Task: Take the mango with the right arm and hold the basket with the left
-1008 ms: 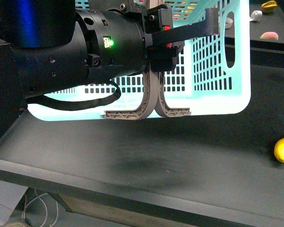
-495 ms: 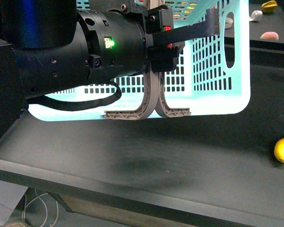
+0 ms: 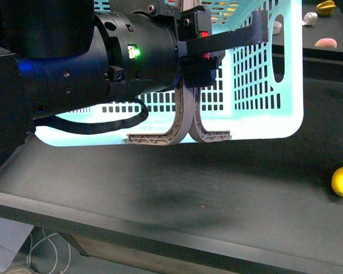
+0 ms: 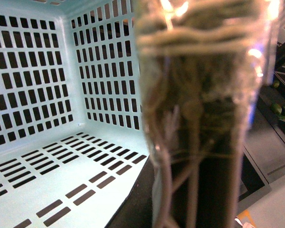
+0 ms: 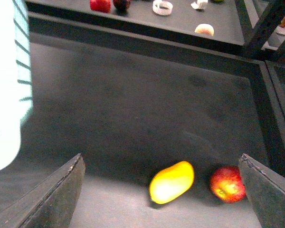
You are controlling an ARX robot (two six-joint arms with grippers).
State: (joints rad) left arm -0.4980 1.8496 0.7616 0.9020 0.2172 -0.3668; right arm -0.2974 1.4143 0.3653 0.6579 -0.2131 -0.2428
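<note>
Two right fingers (image 5: 57,194) stand wide and empty, the mango (image 5: 172,182) on the desk (image 5: 133,95) ahead, between them. We judge it smooth, firm, slippery: pinch across its middle. The left fingers (image 3: 240,37) at the basket (image 3: 263,97) stand closed.

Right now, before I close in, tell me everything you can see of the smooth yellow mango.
The smooth oval yellow mango has a faint orange blush and looks whole and glossy. It lies on its side on the dark tabletop, a narrow gap from a red apple, well apart from the light turquoise plastic basket. The open right gripper hovers over it without touching. In the front view the frame edge cuts it off.
</note>
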